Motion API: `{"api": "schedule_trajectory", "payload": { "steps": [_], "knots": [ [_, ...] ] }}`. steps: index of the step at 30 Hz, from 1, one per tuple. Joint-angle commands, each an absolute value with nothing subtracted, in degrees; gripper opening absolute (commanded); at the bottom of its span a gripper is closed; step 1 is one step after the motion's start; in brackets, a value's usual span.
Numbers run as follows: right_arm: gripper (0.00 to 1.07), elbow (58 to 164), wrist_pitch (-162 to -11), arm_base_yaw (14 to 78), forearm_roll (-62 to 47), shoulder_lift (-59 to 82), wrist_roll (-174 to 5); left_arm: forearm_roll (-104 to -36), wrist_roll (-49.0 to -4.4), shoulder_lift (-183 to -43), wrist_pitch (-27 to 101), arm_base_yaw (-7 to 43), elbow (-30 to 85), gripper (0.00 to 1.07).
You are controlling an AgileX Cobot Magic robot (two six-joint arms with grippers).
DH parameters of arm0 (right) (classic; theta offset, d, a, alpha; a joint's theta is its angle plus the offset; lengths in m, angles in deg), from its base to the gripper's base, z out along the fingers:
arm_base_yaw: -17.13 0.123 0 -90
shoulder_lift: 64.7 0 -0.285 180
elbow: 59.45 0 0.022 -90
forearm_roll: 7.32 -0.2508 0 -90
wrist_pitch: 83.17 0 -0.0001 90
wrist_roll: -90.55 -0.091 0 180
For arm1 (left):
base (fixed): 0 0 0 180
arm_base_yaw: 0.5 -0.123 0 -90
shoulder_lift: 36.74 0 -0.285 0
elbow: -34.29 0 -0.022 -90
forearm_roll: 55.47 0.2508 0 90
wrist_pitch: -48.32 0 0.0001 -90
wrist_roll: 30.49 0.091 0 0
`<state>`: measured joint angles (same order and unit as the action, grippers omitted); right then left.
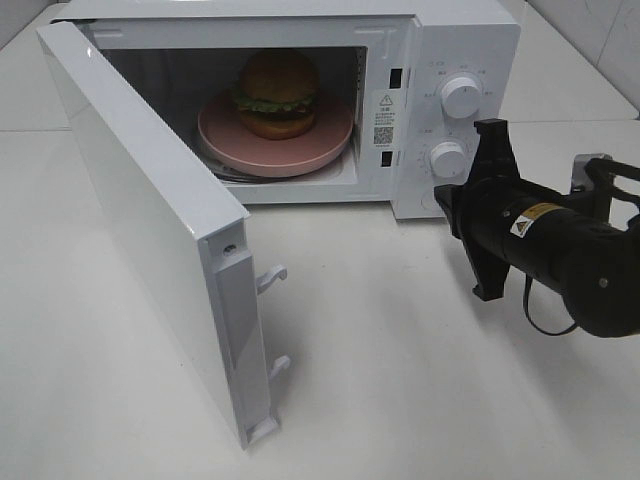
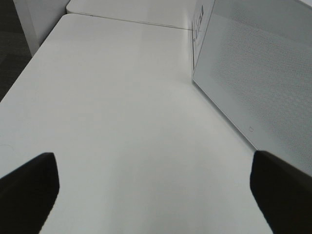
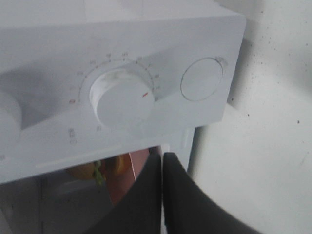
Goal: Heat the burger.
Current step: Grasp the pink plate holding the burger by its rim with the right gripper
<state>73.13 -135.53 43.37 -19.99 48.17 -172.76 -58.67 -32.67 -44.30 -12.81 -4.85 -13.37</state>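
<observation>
The burger sits on its plate inside the microwave, upper centre of the high view, with the door wide open. The right gripper is closed by the lower knob; the left gripper gapes over the desk. Loading looks done; next the door needs pushing shut.

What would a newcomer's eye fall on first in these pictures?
The burger sits on a pink plate inside the white microwave. Its door stands wide open, swung out to the left. On the right, the black right gripper, shut, is close to the lower knob.
</observation>
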Motion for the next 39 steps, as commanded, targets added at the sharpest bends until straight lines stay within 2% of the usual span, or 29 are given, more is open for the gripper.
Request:
{"api": "schedule_trajectory", "payload": {
  "steps": [1, 5, 16, 21, 24, 26, 29, 34, 39],
  "knots": [
    [0.0, 72.73, -127.86, 43.31, -13.46, 43.24, -168.34, -58.67, -33.01, -43.84, -12.93, -5.02, -13.31, 1.0],
    [0.0, 72.73, -120.41, 43.31, -10.13, 39.57, -163.93, -58.67, -33.01, -43.84, -12.93, -5.02, -13.31, 1.0],
    [0.0, 72.73, -105.34, 43.31, -10.08, 32.64, -146.4, -58.67, -33.01, -43.84, -12.93, -5.02, -13.31, 1.0],
    [0.0, 73.07, -95.48, 43.31, -10.08, 28.4, -131.96, -58.67, -33.01, -43.84, -12.93, -5.02, -13.31, 1.0],
    [0.0, 73.47, -93.59, 43.31, -10.08, 28.06, -130.41, -58.67, -33.01, -43.84, -12.93, -5.02, -13.31, 1.0],
    [0.0, 75.88, -85.4, 43.31, -10.08, 27.54, -123.71, -58.67, -33.01, -43.84, -12.93, -5.02, -13.31, 1.0],
    [0.0, 76.57, -83.62, 43.31, -10.08, 27.54, -121.94, -58.67, -33.01, -43.84, -12.93, -5.02, -13.31, 1.0],
    [0.01, 83.21, -68.61, 43.31, -10.08, 27.54, -108.3, -58.67, -33.01, -43.84, -12.93, -5.02, -13.31, 1.0],
    [0.02, 86.19, -63.05, 43.31, -10.08, 27.54, -101.48, -58.67, -33.01, -43.84, -12.93, -5.02, -13.31, 1.0]
  ]
}}
